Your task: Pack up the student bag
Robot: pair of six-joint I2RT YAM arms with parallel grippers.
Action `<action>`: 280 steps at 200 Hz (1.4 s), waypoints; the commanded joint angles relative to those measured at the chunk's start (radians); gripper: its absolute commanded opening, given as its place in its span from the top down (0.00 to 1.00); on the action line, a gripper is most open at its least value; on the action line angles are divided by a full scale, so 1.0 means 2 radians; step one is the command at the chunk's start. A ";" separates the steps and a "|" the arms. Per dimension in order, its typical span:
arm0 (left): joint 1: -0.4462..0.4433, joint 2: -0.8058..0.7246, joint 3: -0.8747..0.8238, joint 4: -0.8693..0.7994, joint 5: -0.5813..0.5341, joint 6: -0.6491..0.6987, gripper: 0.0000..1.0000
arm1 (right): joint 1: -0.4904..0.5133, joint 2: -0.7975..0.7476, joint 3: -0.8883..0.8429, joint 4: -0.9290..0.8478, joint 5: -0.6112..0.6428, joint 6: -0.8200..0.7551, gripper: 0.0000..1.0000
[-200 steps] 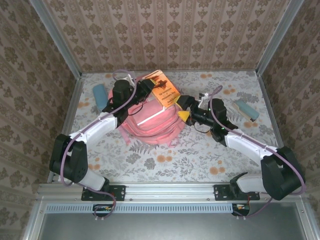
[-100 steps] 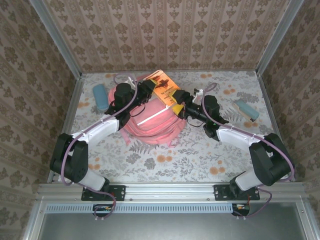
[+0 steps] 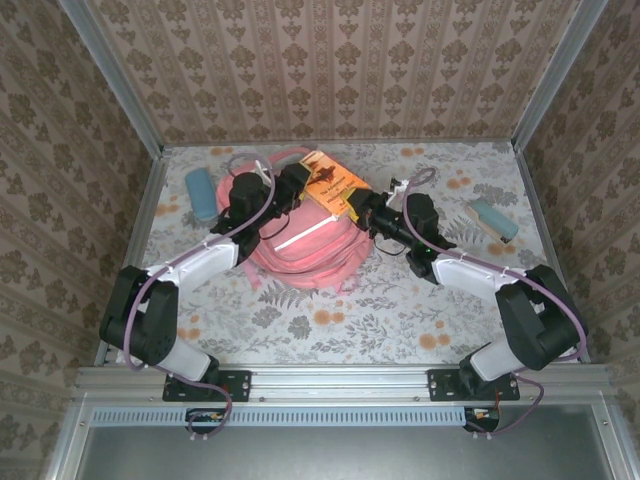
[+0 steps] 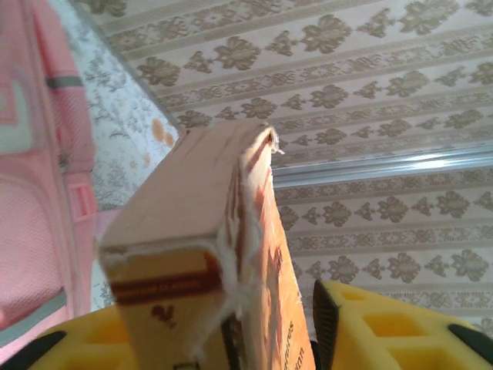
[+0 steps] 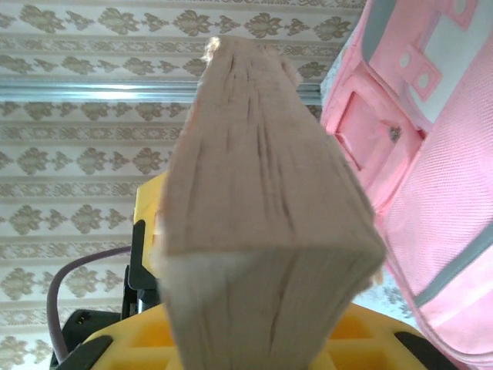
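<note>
The student bag (image 3: 300,245), a soft pink backpack, lies at the middle of the table. A thick orange-covered book (image 3: 332,183) hangs over its far end. My right gripper (image 3: 358,207) is shut on the book's right end; in the right wrist view the page block (image 5: 254,193) fills the space between the yellow jaws (image 5: 254,335), with the bag (image 5: 439,177) to the right. My left gripper (image 3: 300,183) stands open around the book's left end: a gap shows between the orange cover (image 4: 192,231) and the black pad (image 4: 322,316). The bag (image 4: 38,193) shows at left.
A blue case (image 3: 201,192) lies at the far left of the table and a similar light blue one (image 3: 493,218) at the right. Papered walls and metal frame posts close the table on three sides. Flowered tabletop lies bare in front of the bag.
My right gripper has swung left onto the book and shut on it. The left jaws, shut on the book before, have opened off it. The book has shifted slightly.
</note>
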 commanded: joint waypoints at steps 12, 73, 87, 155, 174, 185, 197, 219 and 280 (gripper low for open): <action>0.010 -0.029 -0.024 -0.055 -0.018 0.045 0.24 | -0.003 -0.040 0.007 -0.092 0.035 -0.074 0.82; 0.004 -0.073 0.029 -0.373 -0.081 0.262 0.06 | -0.053 -0.133 0.010 -0.280 0.086 -0.215 0.84; -0.007 -0.070 0.039 -0.405 -0.090 0.304 0.05 | -0.067 -0.153 0.010 -0.313 0.100 -0.241 0.84; -0.110 0.019 0.165 -0.546 -0.187 0.495 0.07 | -0.127 -0.211 0.001 -0.388 0.116 -0.284 0.83; -0.134 0.063 0.207 -0.581 -0.202 0.541 0.11 | -0.133 -0.214 -0.001 -0.395 0.117 -0.284 0.83; -0.147 0.088 0.233 -0.602 -0.217 0.564 0.13 | -0.135 -0.214 -0.003 -0.397 0.117 -0.284 0.83; -0.160 0.115 0.262 -0.628 -0.235 0.583 0.17 | -0.135 -0.213 -0.004 -0.398 0.117 -0.283 0.83; -0.176 0.162 0.312 -0.670 -0.248 0.614 0.25 | -0.136 -0.211 -0.007 -0.398 0.117 -0.280 0.82; -0.186 0.242 0.393 -0.735 -0.279 0.648 0.42 | -0.136 -0.213 -0.011 -0.400 0.115 -0.276 0.82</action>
